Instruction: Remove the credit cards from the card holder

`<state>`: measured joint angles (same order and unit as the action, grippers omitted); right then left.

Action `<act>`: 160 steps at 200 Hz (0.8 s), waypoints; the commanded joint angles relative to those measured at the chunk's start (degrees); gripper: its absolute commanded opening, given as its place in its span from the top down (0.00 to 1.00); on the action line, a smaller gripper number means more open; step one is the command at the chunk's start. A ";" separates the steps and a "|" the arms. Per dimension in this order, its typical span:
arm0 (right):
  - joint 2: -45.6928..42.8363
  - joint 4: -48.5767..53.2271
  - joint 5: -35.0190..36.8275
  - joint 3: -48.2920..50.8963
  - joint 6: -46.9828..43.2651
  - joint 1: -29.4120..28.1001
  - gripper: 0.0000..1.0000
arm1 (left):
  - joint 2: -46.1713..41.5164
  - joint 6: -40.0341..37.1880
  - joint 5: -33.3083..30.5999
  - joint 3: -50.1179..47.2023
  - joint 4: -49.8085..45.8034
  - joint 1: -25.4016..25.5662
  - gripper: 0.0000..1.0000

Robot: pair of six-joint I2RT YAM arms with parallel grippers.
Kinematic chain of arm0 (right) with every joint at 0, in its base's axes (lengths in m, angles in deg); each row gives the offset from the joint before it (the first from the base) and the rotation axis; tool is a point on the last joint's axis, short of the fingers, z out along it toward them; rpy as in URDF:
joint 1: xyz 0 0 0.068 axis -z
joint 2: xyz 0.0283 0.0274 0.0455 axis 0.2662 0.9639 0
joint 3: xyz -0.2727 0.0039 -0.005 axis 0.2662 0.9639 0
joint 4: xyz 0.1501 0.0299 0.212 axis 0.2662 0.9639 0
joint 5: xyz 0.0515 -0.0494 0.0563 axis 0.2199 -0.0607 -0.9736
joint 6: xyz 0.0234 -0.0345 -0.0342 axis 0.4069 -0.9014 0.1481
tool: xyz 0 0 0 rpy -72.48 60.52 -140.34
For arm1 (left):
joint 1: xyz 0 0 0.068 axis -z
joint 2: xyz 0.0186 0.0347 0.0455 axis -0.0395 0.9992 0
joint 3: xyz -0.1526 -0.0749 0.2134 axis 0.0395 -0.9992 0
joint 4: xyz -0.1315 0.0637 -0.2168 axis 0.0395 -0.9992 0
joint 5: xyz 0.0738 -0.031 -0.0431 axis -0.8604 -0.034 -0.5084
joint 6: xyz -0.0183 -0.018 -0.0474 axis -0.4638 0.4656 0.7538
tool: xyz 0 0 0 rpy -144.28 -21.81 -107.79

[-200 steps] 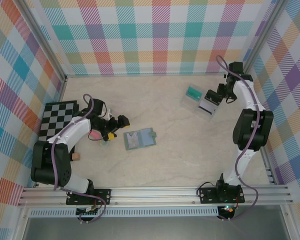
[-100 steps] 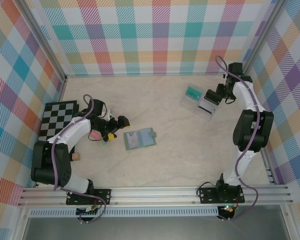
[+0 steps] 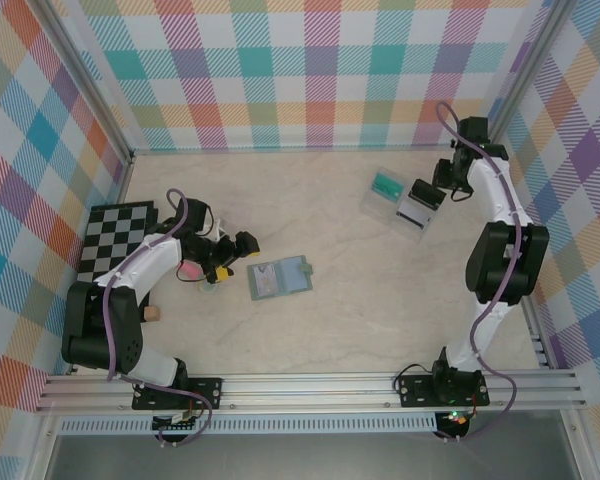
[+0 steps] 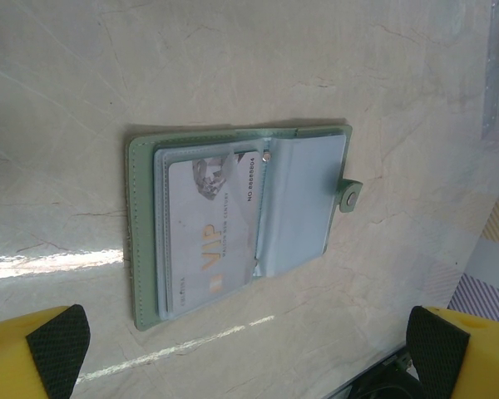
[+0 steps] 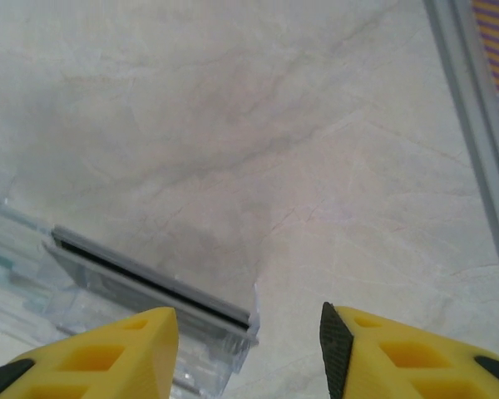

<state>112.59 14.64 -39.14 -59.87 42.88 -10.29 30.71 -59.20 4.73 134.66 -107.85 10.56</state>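
1. Top external view: The card holder [image 3: 280,277] lies spread open on the worktop [image 3: 360,300], left of centre. The left hand [image 3: 235,257] sits just beside it and faces it, probably placed to work on the pockets. The right hand [image 3: 427,194] is well apart at the back right, over a clear tray [image 3: 372,207]. The tray holds a teal card [image 3: 387,184] and a grey card [image 3: 413,210], so it looks like the drop-off spot for removed cards.

2. Left wrist view: Both panels of the card holder [image 4: 303,204] lie flat, with the tab strap [image 4: 350,195] unsnapped and sticking out sideways, which leaves the sleeves exposed. A pale VIP card [image 4: 204,249] sits in a clear sleeve on one panel, so the job is likely unfinished. The left hand [image 4: 248,345] is spread as wide as it goes, with nothing between its fingers, and looks ready to come down on the holder.

3. Right wrist view: The right hand [image 5: 249,349] is about half spread and empty, hovering over a corner of the tray [image 5: 208,357]. A black item [image 5: 150,285] stands on edge inside the tray wall. That narrow gap suits handling something as thin as a card.
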 commanded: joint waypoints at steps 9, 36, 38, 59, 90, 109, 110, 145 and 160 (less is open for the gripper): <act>4.61 4.09 2.46 -4.38 2.96 -0.38 0.50 | -1.18 0.23 1.53 -0.91 0.21 -0.93 0.00; 5.56 4.35 0.20 -3.89 2.68 -0.38 0.51 | -1.10 0.22 1.53 -0.91 0.31 -1.00 0.00; 5.63 4.42 0.05 -3.85 2.61 -0.40 0.51 | -1.07 0.20 1.51 -0.91 0.28 -0.98 0.00; 5.83 4.58 -2.80 -3.15 1.34 -0.40 0.51 | -0.90 0.27 1.60 -0.91 0.32 -0.97 0.00; 4.98 4.26 -6.36 -1.98 -0.18 -0.45 0.52 | -0.72 0.27 1.60 -0.87 0.45 -0.93 0.00; 4.43 4.12 -7.86 -1.63 -0.95 -0.40 0.52 | -0.65 0.32 1.75 -0.91 0.60 -1.00 0.00; 4.38 4.11 -7.93 -1.57 -0.99 -0.40 0.52 | -0.59 0.39 1.76 -0.91 0.62 -0.96 0.00; 3.52 4.08 -5.76 -1.43 0.13 -0.37 0.51 | -0.79 0.47 1.77 -1.08 0.65 -0.95 0.00; 2.36 3.68 -4.56 -1.43 1.25 -0.39 0.50 | -0.88 0.49 1.77 -1.09 0.56 -0.95 0.00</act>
<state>117.86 17.06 -43.97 -62.36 43.49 -10.29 30.71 -59.11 5.15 134.59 -107.74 10.56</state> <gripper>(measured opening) 0.494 0.999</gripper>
